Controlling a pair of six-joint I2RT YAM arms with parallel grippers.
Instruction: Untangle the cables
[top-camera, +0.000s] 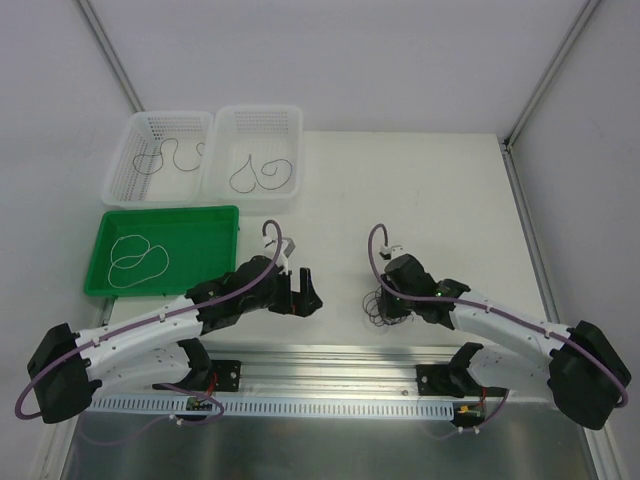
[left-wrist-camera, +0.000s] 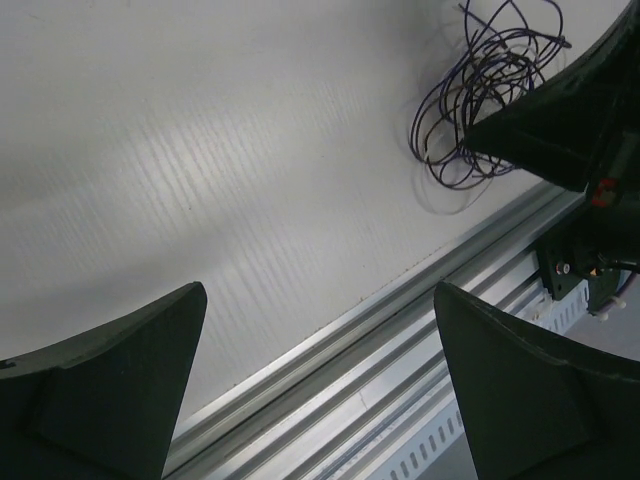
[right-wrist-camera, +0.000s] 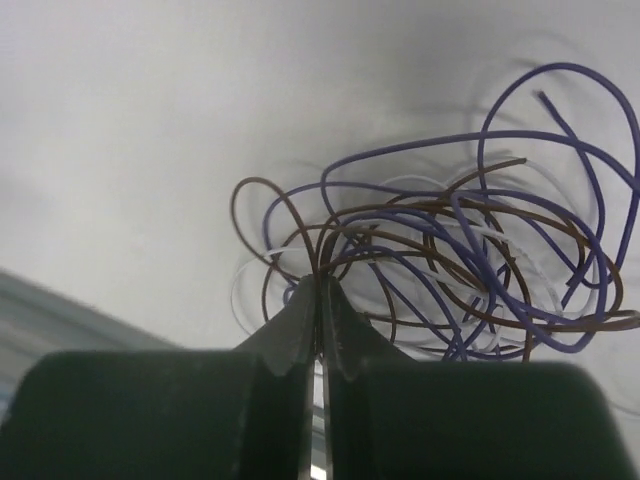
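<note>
Though hidden overhead, right end effector (right-wrist-camera: 318, 290) pinches cables (right-wrist-camera: 452, 238) | left end effector (left-wrist-camera: 318, 300) released

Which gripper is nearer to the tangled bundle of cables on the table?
Right. The right gripper is shut on strands at the edge of the cable bundle; the left gripper hovers open, apart from it, on its left.

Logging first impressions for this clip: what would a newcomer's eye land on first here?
The tangle of purple, brown and white cables on the near part of the table, with the right gripper pinched shut on strands at its edge. Next, the bright green tray on the left, holding a loose white cable.
</note>
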